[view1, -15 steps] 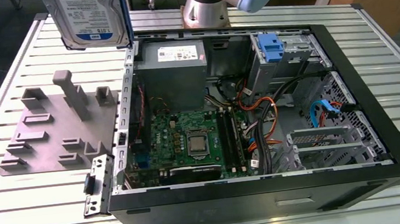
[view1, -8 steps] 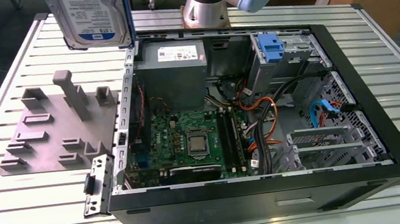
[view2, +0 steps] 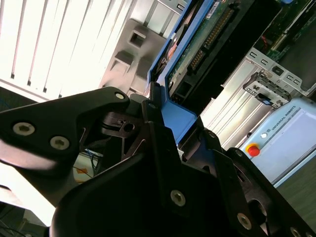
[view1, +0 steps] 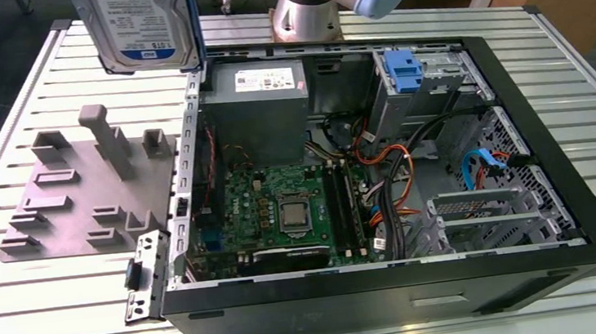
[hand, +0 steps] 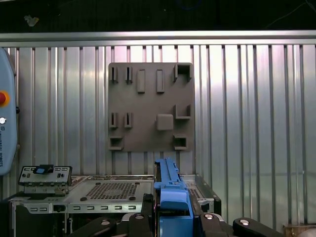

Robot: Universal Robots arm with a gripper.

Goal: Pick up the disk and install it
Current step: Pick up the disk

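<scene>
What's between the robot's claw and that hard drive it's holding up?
Nothing: in both wrist views the gripper is shut straight onto the blue rail of the disk.

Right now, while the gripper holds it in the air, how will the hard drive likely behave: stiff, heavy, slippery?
The hard drive looks like a metal-cased block, so it is probably stiff and rather heavy for its size. The gripper clamps it by a blue plastic rail, which may flex or slip slightly. Its exposed circuit board suggests it is fragile.
</scene>
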